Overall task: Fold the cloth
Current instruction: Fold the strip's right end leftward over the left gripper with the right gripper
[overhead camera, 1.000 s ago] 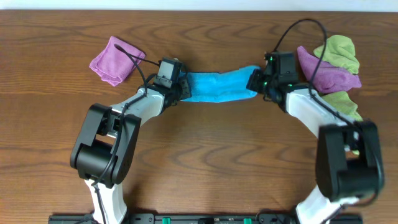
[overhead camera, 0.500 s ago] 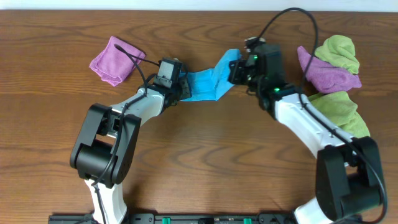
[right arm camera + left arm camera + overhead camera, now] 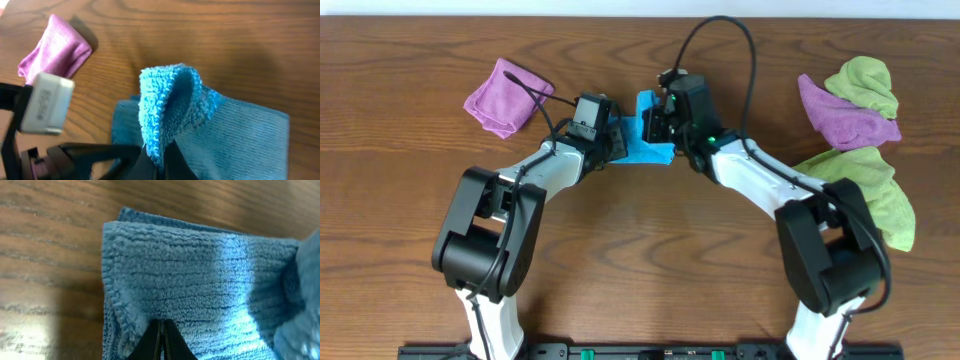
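The cloth [image 3: 645,152] sat part-folded on the table [image 3: 650,260] between the two arms, well apart from the purple cloth [image 3: 500,95] on the left. The left gripper [image 3: 161,328] was clenched on one edge, low against the wood. The right gripper [image 3: 161,160] was pinched on the other end, holding it up as a curled flap over the flat layer. To my eye the risk was a crooked fold: let go off-line, the flap's edges would not meet the lower ones. The terry pile might also cling to the fingers and drag the fold open, and the two claws stood close enough to knock.
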You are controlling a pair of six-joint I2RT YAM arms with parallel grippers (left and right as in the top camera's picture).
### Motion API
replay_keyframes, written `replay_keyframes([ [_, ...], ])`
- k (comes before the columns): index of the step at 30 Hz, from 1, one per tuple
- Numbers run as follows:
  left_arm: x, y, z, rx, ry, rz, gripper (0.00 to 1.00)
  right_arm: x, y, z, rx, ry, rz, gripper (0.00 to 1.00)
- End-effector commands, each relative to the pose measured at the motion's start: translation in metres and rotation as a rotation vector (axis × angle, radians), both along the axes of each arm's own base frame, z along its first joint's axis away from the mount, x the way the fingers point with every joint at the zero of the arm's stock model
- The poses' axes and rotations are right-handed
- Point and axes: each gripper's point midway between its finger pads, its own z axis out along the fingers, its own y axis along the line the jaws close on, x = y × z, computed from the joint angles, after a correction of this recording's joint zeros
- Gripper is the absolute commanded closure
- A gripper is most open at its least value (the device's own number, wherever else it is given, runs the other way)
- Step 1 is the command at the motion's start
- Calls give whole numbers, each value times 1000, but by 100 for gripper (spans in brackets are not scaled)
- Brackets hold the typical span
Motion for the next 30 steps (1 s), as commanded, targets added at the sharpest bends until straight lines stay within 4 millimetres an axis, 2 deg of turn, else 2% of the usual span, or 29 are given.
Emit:
replay_keyframes([
  [1,-4,2,7,-4,10,2,94,3,15,5,-4,-22,33,99],
  [8,2,19,34,-16,-25,38,94,-6,27,0,-23,-17,73,99],
  [17,18,54,94,-27,-157,123,94,-16,40,-2,-54,-31,110,97],
  [18,19,56,100,-29,-170,129,94,-17,41,-2,-54,-32,113,85],
  [19,20,59,105,-31,-180,136,94,-18,43,-2,-53,-32,117,67],
  [20,20,61,109,-32,-187,141,94,-20,46,-1,-45,-31,129,62],
  [26,23,81,125,-13,-225,182,94,-41,77,12,59,-2,274,47],
  [30,24,89,128,-9,-230,197,94,-42,85,23,84,-17,300,46],
])
